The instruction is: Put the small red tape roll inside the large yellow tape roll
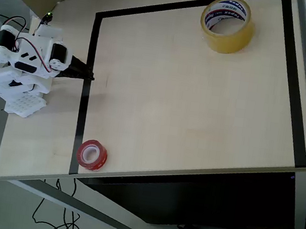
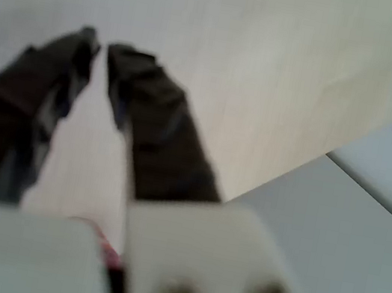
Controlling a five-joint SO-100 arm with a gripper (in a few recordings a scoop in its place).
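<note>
Gripper (image 2: 102, 43): dark fingers nearly together, narrow gap at the tips, nothing held; in the overhead view at the table's left edge (image 1: 84, 73).
Small red tape roll (image 1: 91, 155): flat on the table near the front-left corner, on the black border line.
Large yellow tape roll (image 1: 227, 24): far right corner, well apart from the red one.

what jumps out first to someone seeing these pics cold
The large yellow tape roll stands out at the top right of the overhead view, inside the table's black tape border. The small red tape roll lies far off, on that border at the lower left. The white arm's end effector has its dark fingers nearly together, holding nothing.
</note>
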